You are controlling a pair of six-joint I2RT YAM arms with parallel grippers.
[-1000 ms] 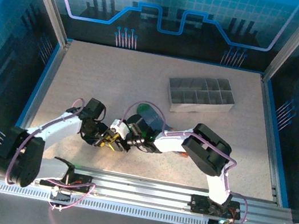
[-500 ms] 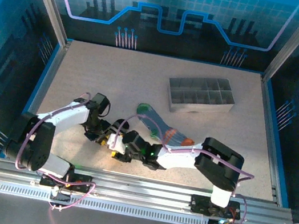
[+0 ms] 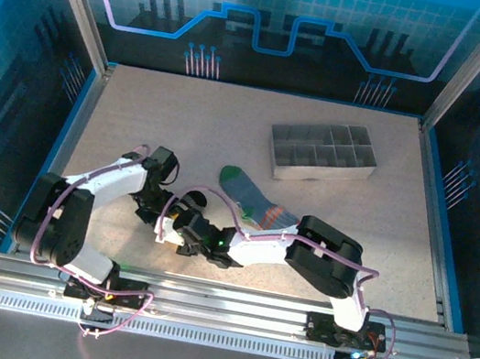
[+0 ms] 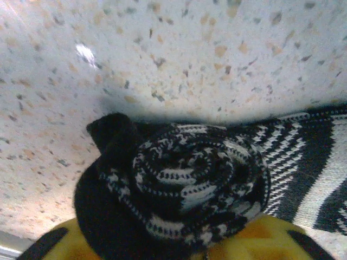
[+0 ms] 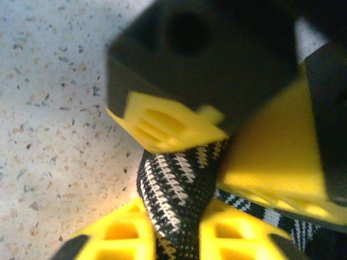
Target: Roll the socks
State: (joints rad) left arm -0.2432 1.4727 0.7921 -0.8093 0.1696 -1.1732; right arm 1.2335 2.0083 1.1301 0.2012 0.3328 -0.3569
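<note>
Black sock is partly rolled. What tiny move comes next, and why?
Probably roll the black sock a bit more toward its flat tail: the spiral looks tight, the tail lies unrolled on the table, and the right gripper pinches the fabric.

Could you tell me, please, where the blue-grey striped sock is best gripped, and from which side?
Likely the green toe of the blue-grey sock, from above, jaws across its width. The sock lies flat and diagonal on the table; the toe is its far, free end, while the orange cuff end lies close beside the right arm.
</note>
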